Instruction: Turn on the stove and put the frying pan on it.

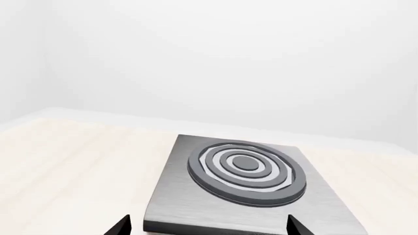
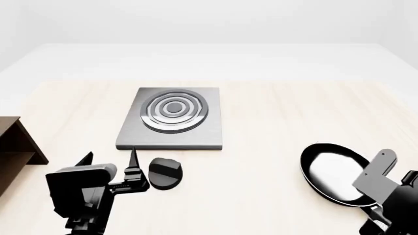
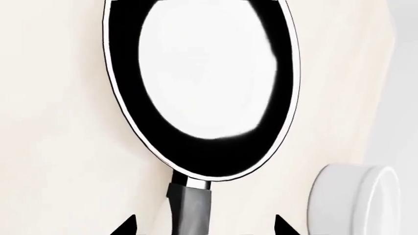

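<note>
The stove [image 2: 171, 120] is a flat grey slab with concentric burner rings on the pale wooden table; it also fills the left wrist view [image 1: 242, 186]. Its round black knob [image 2: 164, 172] lies just in front of it. My left gripper [image 2: 109, 160] is open and empty, in front of the stove's near edge [image 1: 207, 227], to the left of the knob. The frying pan [image 2: 333, 171] lies at the right, black with a pale glossy inside [image 3: 202, 73]. My right gripper [image 3: 203, 227] is open, and the pan's handle [image 3: 191, 205] runs between its spread fingers without touching them.
A brown wooden shelf [image 2: 16, 142] stands at the left edge of the table. A white bowl [image 3: 353, 200] sits beside the pan's handle in the right wrist view. A white wall closes off the back.
</note>
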